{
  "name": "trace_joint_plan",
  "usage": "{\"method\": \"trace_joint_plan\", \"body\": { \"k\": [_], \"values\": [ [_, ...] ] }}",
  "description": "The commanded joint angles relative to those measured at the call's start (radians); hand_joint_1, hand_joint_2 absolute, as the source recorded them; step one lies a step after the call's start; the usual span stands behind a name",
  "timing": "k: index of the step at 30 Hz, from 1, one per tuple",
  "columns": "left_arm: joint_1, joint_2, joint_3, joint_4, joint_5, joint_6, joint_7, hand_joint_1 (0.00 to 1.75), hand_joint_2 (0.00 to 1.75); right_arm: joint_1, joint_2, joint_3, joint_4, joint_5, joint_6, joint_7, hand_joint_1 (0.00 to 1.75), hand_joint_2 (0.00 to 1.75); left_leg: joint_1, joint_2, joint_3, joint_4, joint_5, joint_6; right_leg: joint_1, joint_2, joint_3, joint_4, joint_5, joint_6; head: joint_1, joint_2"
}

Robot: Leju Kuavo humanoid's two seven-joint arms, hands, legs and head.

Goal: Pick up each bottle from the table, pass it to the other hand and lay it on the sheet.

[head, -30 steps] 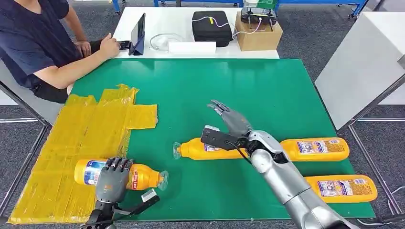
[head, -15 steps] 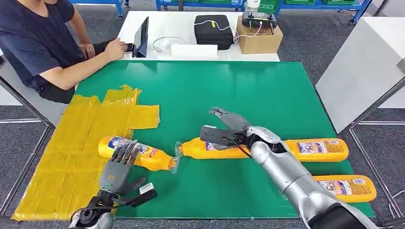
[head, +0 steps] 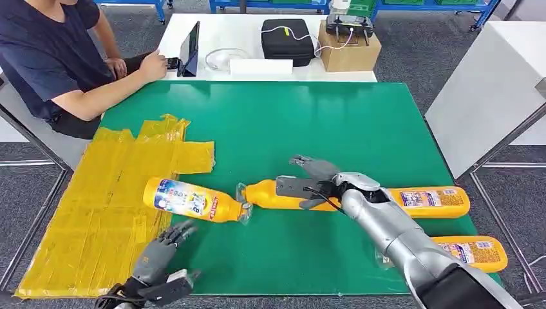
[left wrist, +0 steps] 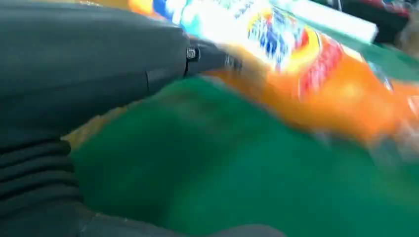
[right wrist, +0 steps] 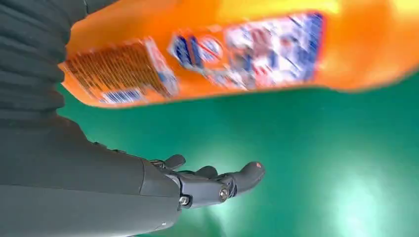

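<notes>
An orange bottle (head: 193, 201) with a blue-and-white label lies on its side, its base on the edge of the yellow sheet (head: 90, 212) and its cap end on the green mat (head: 290, 116). My left hand (head: 162, 250) is open just short of it, fingers spread, touching nothing; the left wrist view shows the bottle (left wrist: 306, 64) blurred beyond the hand (left wrist: 99, 59). A second orange bottle (head: 280, 196) lies mid-mat. My right hand (head: 315, 181) hovers at its body, fingers straight. In the right wrist view that bottle (right wrist: 237, 49) sits beside the open hand (right wrist: 212, 185).
Two more orange bottles (head: 425, 201) (head: 470, 252) lie at the mat's right side. A person sits at the far left, with a hand by a tablet (head: 188, 48) on the white table (head: 257, 32) behind, which also carries a black case and a cardboard box.
My left hand carried the bottle up and right, let it go at the sheet's edge and pulled back toward me. My right hand sank closer to the second bottle.
</notes>
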Motion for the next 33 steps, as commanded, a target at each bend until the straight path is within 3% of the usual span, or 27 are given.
{"method": "trace_joint_plan", "body": {
  "k": [1,6,7,11,14,18,19,29,33],
  "values": [
    [0.023,0.008,0.046,-0.079,0.012,-0.019,-0.007,0.00,0.00,-0.063,-0.005,0.085,0.098,-0.003,0.006,-0.005,0.00,1.75,0.000,0.003,-0.004,0.001,0.000,0.000,0.000,0.001,-0.004,0.001,0.000,-0.002,0.000,0.000],
    [0.023,0.008,0.046,-0.079,0.012,-0.019,-0.007,0.00,0.00,-0.063,-0.005,0.085,0.098,-0.003,0.006,-0.005,0.00,1.75,0.000,0.003,-0.006,0.001,0.000,0.000,0.001,0.001,-0.006,0.001,0.000,-0.001,0.000,0.000],
    [0.026,-0.033,0.113,-0.107,0.152,-0.098,-0.113,0.00,0.00,-0.056,-0.016,0.092,0.095,-0.003,0.018,0.002,0.00,1.75,0.000,0.003,-0.006,0.001,0.000,0.000,0.001,0.002,-0.007,0.001,0.000,-0.002,0.000,0.000],
    [0.033,-0.095,0.211,-0.302,0.474,-0.325,-0.117,0.00,0.00,-0.023,-0.053,0.118,0.114,0.015,0.032,-0.001,0.00,1.75,0.001,0.000,-0.011,0.002,0.000,0.001,0.001,-0.001,-0.010,0.001,0.000,-0.001,-0.001,0.000],
    [0.013,-0.185,0.349,-0.354,0.627,-0.512,-0.117,0.00,0.00,0.007,-0.075,0.153,0.144,0.037,0.057,0.002,0.00,1.75,0.001,-0.002,-0.011,0.002,0.000,0.001,0.002,-0.004,-0.009,0.000,-0.001,-0.001,0.000,0.000],
    [-0.005,-0.245,0.422,-0.383,0.702,-0.624,-0.117,0.00,0.00,0.035,-0.083,0.181,0.180,0.047,0.073,-0.009,0.00,1.75,0.001,0.000,-0.010,0.001,0.000,0.001,0.001,-0.002,-0.008,-0.001,0.000,-0.001,0.000,0.000],
    [-0.013,-0.256,0.430,-0.367,0.730,-0.658,-0.117,0.00,0.00,0.048,-0.076,0.173,0.197,0.037,0.069,-0.007,1.69,1.75,0.001,0.000,-0.009,0.000,0.000,0.001,0.001,-0.002,-0.007,-0.002,0.000,-0.001,0.000,0.000],
    [-0.012,-0.284,0.407,-0.393,0.799,-0.676,-0.059,0.00,0.00,0.075,-0.065,0.144,0.215,0.011,0.040,0.007,1.75,1.75,0.001,0.004,0.000,-0.001,0.000,-0.001,0.003,0.000,-0.002,-0.003,0.001,-0.002,0.000,0.000],
    [0.011,-0.286,0.415,-0.413,0.810,-0.667,-0.053,0.00,0.00,0.092,-0.023,0.056,0.199,-0.039,-0.054,0.000,1.75,1.75,0.000,0.005,0.003,-0.001,-0.001,-0.001,0.002,0.002,-0.008,-0.003,0.000,-0.001,0.000,0.000]
  ]
}}
